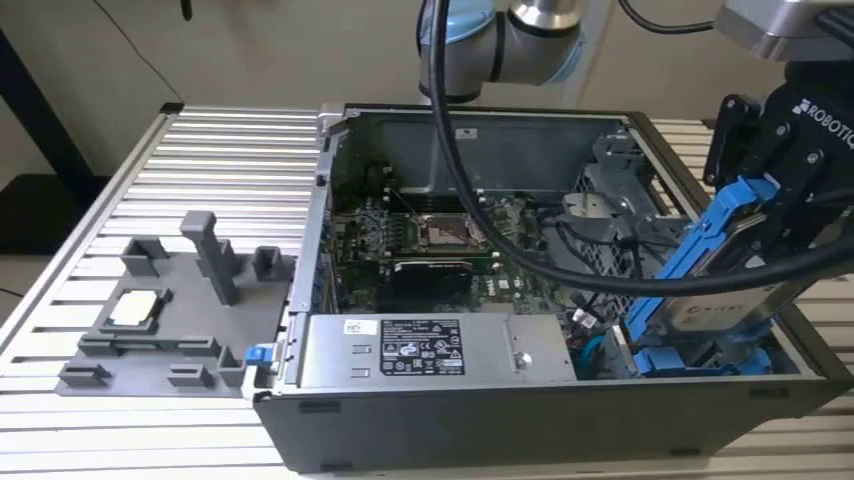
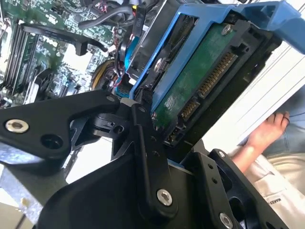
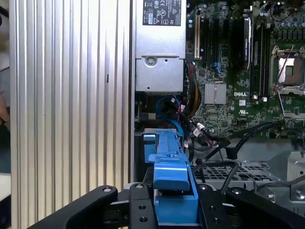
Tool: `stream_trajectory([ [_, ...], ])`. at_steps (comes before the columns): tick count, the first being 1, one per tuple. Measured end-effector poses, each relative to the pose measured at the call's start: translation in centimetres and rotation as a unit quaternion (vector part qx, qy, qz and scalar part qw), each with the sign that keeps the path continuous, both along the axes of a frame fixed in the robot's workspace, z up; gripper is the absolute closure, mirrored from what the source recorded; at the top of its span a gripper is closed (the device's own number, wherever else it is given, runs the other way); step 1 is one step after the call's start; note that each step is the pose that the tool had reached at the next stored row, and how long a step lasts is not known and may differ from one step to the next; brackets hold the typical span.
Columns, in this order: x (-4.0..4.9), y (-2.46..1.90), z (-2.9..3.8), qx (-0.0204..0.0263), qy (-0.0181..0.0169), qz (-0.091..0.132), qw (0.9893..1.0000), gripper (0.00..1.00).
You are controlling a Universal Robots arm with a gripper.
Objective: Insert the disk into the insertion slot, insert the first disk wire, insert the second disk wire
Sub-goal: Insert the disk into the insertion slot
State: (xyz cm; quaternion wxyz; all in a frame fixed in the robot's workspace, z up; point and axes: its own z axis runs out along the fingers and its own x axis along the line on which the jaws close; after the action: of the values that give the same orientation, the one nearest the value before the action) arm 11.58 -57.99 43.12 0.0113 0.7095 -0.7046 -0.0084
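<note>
I have the pincer [image 1: 774,212] clenched on the disk [image 1: 723,300], gripping the upper end of its blue carrier frame. In the first wrist view the black fingers [image 3: 206,202] press against either flank of the frame with no gap that I can see. The disk hangs from the pincer on a slant, not upright. Its long axis runs down and away from the jaws towards the near corner of the open computer case [image 1: 534,415]. The second wrist view shows its green circuit-board face [image 2: 205,81] turned towards that camera. The insertion slot [image 1: 694,352] lies straight down that same axis, below the pincer and just past the disk's lower end. I judge the lower end to be at the mouth of the bay, but I cannot tell whether it has entered. The grey power-supply box [image 1: 427,350] sits beside the slot, clear of the disk. A looped blue cable [image 3: 167,107] lies just beyond the disk's far end, between it and the motherboard [image 3: 238,95], close enough to watch. A person's hand [image 2: 269,129] rests well off behind the pincer, outside the case
</note>
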Motion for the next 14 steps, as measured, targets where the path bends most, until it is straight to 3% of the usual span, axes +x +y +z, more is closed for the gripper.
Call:
stream_trajectory([
  [4, 0.3, 0.05, -0.44, 0.0001, 0.0, 0.0, 1.0, 0.67],
  [9, 0.42, 0.44, -0.88, 0.0028, 0.0, 0.0, 1.0, 0.67],
  [14, 0.58, 0.47, -1.29, 0.0041, 0.0, 0.0, 1.0, 0.67],
])
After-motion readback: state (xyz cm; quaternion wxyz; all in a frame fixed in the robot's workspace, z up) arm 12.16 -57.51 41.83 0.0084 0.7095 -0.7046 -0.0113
